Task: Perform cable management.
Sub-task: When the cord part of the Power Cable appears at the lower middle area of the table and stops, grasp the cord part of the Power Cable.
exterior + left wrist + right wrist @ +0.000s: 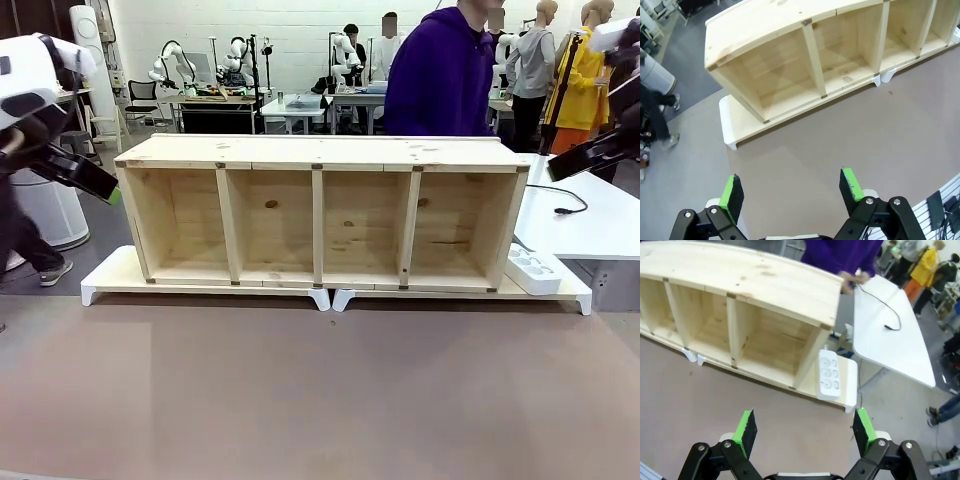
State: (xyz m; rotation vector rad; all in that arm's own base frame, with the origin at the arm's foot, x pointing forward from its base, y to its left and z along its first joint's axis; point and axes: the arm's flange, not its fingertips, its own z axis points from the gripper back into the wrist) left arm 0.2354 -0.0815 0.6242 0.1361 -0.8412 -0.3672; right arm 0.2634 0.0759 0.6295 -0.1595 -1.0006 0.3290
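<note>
Hovers with left gripper [790, 184] and right gripper [804, 417] both spread wide, holding nothing; shows cable [879, 299] lying at white side table's [895, 350] far corner, by person's hand [850, 281].

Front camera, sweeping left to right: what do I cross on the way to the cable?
Left pincer → wooden shelf → white power strip → black cable, lying on the white side table.
</note>
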